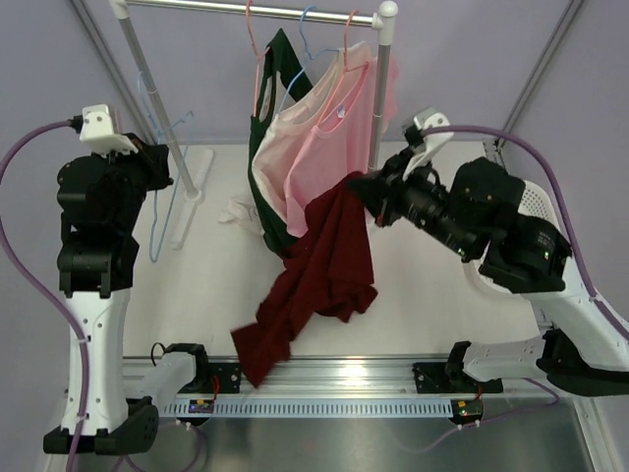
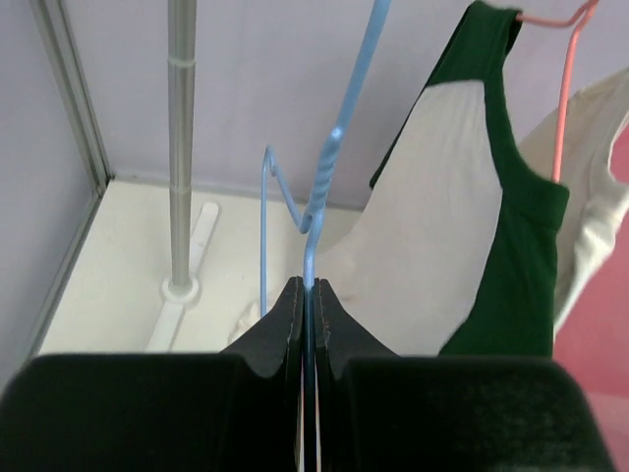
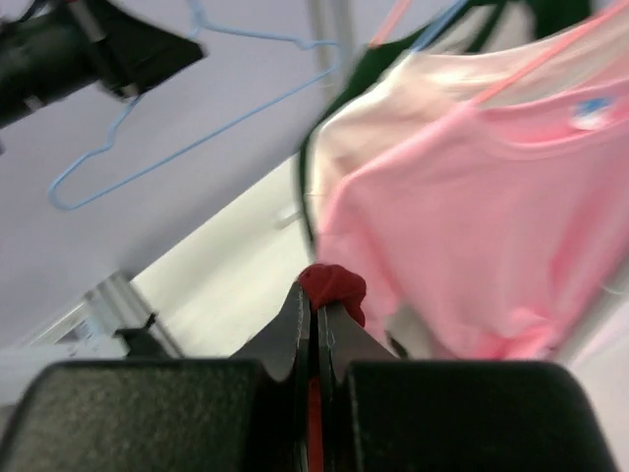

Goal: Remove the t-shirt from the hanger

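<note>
We find the red shirt (image 1: 314, 285) hanging in the air over the table (image 1: 423, 315), its top pinched in the right gripper (image 3: 314, 295). The left gripper (image 2: 309, 287) clamps the bare blue hanger (image 2: 325, 177). We advise drawing the shirt down and away. Behind, the pink shirt (image 1: 314, 157) and green shirt (image 1: 280, 59) crowd it on the rack (image 1: 383, 88).

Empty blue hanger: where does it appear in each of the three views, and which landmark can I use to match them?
Top external: the empty blue hanger is at far left, held by the left hand, beside the rack pole.
Left wrist: hanger at centre, its wire clamped in the shut hand.
Right wrist: hanger at upper left, against the wall.
Shared landmark: the green top.
</note>
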Controlling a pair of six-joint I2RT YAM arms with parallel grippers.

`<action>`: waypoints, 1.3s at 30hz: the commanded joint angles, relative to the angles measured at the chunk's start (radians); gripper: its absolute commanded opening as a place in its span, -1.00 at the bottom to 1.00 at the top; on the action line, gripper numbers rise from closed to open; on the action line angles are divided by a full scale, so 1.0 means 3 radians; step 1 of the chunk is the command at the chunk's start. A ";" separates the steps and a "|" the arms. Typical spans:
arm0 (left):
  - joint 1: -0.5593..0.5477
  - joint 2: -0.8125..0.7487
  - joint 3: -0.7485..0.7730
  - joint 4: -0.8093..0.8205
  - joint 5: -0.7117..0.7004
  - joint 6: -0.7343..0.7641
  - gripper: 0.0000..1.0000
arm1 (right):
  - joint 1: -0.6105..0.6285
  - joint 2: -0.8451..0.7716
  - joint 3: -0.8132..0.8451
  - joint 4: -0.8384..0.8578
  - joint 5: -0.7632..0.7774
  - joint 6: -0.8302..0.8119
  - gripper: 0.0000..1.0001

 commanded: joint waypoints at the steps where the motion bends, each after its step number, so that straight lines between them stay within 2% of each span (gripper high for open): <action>1: 0.0008 0.0149 0.0141 0.0835 0.0130 0.0215 -1.00 | -0.0481 0.0285 0.0343 -0.0408 0.0188 -0.0033 -1.00; 2: 0.0008 0.0170 0.0141 0.1019 0.0140 0.0230 -1.00 | -0.0700 0.0327 0.0384 -0.0403 0.0110 -0.0058 -1.00; 9: 0.0008 0.0405 0.0243 0.1388 0.0171 0.0368 -1.00 | -0.1331 0.0526 0.1018 -0.0602 -0.0080 -0.0165 -1.00; 14: 0.0008 0.0400 -0.0028 0.1996 0.0003 0.0358 -1.00 | -0.2077 0.0833 0.1902 -0.0970 -0.0249 -0.0257 -1.00; 18: 0.0008 0.0656 0.0150 0.2058 0.0017 0.0414 -1.00 | -0.2532 0.1134 0.2491 -0.1134 -0.0244 -0.0385 -1.00; 19: 0.0008 0.0762 0.0186 0.2084 0.0013 0.0404 -1.00 | -0.2589 0.1236 0.2603 -0.1129 -0.0102 -0.0416 -1.00; 22: 0.0008 0.0921 0.0136 0.2308 0.0002 0.0343 -1.00 | -0.2788 0.1293 0.2569 -0.0911 0.0160 -0.0564 -1.00; 24: 0.0008 0.1003 0.0130 0.2482 -0.0018 0.0317 -1.00 | -0.2992 0.1309 0.2578 -0.0803 0.0135 -0.0569 -1.00; 30: 0.0008 0.1346 0.0335 0.2585 -0.0084 0.0348 -1.00 | -0.3126 0.1411 0.2967 -0.0343 0.0206 -0.0850 -1.00; 33: 0.0008 0.1454 0.0406 0.2677 -0.0223 0.0363 -1.00 | -0.3126 0.1289 0.2676 0.0311 0.0492 -0.1192 -1.00; 34: 0.0008 0.1489 0.0442 0.2682 -0.0238 0.0368 -1.00 | -0.3131 0.1299 0.2640 0.0581 0.0751 -0.1446 -1.00; 39: 0.0008 0.1648 0.0595 0.2769 -0.0264 0.0353 -1.00 | -0.3397 0.1559 0.3161 0.0639 0.0927 -0.1674 -1.00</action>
